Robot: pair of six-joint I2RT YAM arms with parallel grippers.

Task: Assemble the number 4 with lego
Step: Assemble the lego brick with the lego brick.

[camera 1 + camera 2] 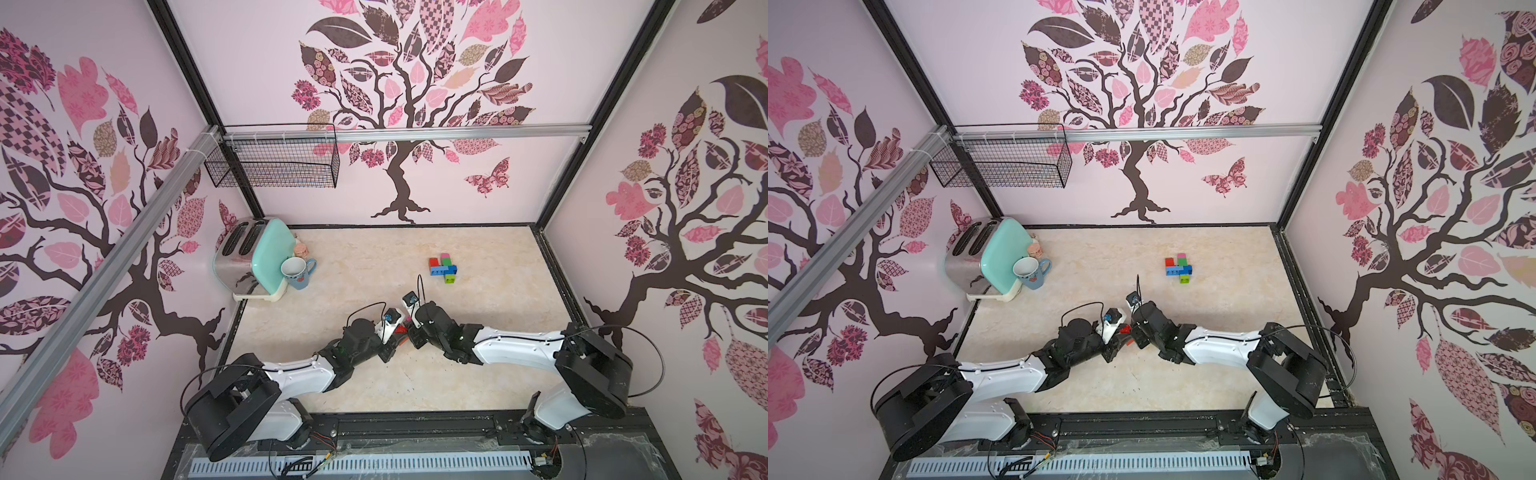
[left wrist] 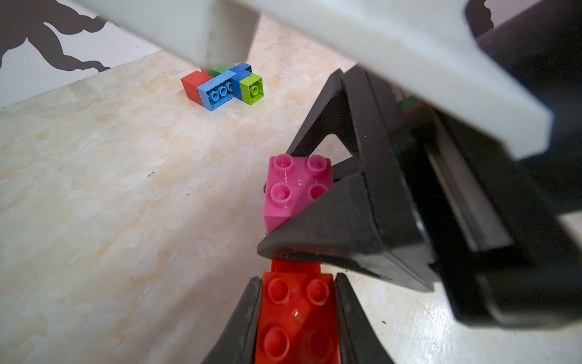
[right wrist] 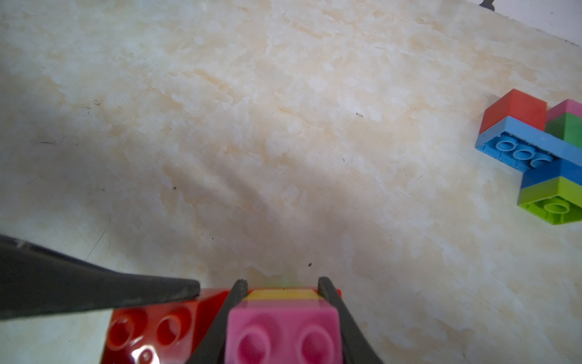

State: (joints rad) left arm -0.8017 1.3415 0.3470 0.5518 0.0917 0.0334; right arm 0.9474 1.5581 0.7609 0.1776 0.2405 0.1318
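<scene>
Left claw (image 2: 297, 279) is clamped tight on a red studded plastic brick (image 2: 296, 315), and the right claw (image 3: 282, 283) is closed partway around a pink studded plastic brick (image 2: 293, 186). The two bricks meet just above the marbled cream desk (image 1: 374, 257), midway between its left and right edges and somewhat nearer the near edge. A joined cluster of red, blue, green, pink and lime bricks (image 1: 444, 269) lies toward the far edge, right of the middle, well apart. From the left wrist the pink brick looks skewed to the red one. I judge that pressing now could miss the studs, twist either brick in its grip, or jam one of the right claw's fingers (image 2: 330, 220) against the red brick it crowds. Both arms reach low from the near edge, forearms converging, wrists bent so the claws meet tip to tip.
</scene>
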